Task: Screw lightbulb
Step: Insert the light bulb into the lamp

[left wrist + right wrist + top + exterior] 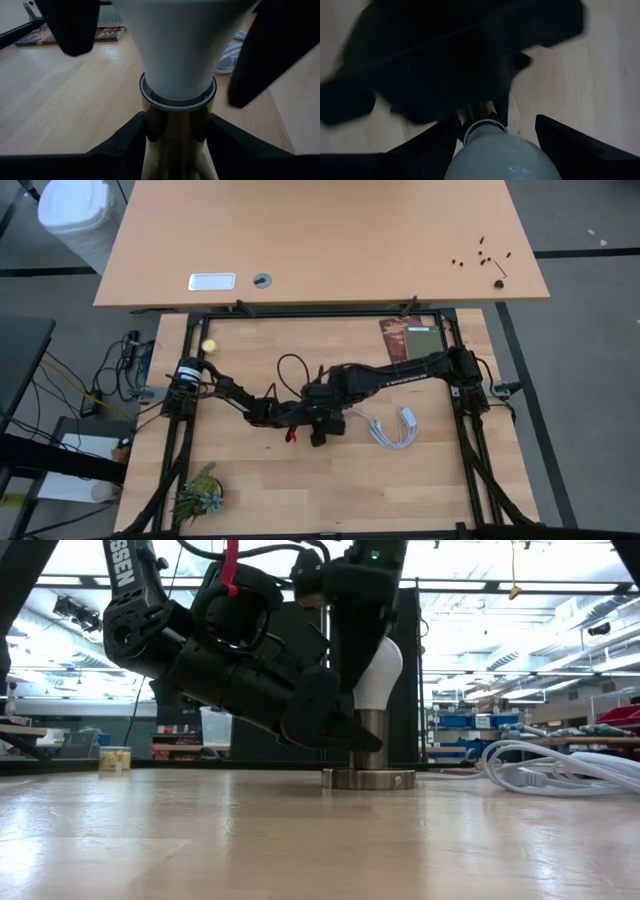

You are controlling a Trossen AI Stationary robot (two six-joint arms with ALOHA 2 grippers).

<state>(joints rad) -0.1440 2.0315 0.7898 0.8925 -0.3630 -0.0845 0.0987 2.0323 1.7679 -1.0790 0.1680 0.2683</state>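
Note:
The white lightbulb [382, 672] stands upright with its neck [177, 75] in a shiny metal socket [371, 740], whose round base disc [368, 779] rests on the wooden table. My left gripper [175, 127] reaches in low from the table's left and is shut on the socket. My right gripper [497, 137] comes down from above at the table's middle [322, 428], and its fingers are on either side of the bulb's white globe. In the low view both grippers hide the bulb's left side. My left gripper pinches the socket's metal barrel [152, 125] between its two fingers [122, 142], just under the collar. It comes nearly level from the table's left, slanting a little down. The socket stands upright with its base disc on the table. My right gripper has the bulb's white globe [495, 157] between its two fingers [422, 147], one on each side. It comes from above, pointing steeply down. The bulb stands upright, its lower end in the socket. The wrist views show the fingers at the barrel and the globe.
A white plug with a coiled white cord [395, 428] lies just right of the socket [550, 762]. A patterned book [408, 338] lies at the far right, a small yellow thing [209, 345] at the far left, and a green plant [198, 495] at the near left.

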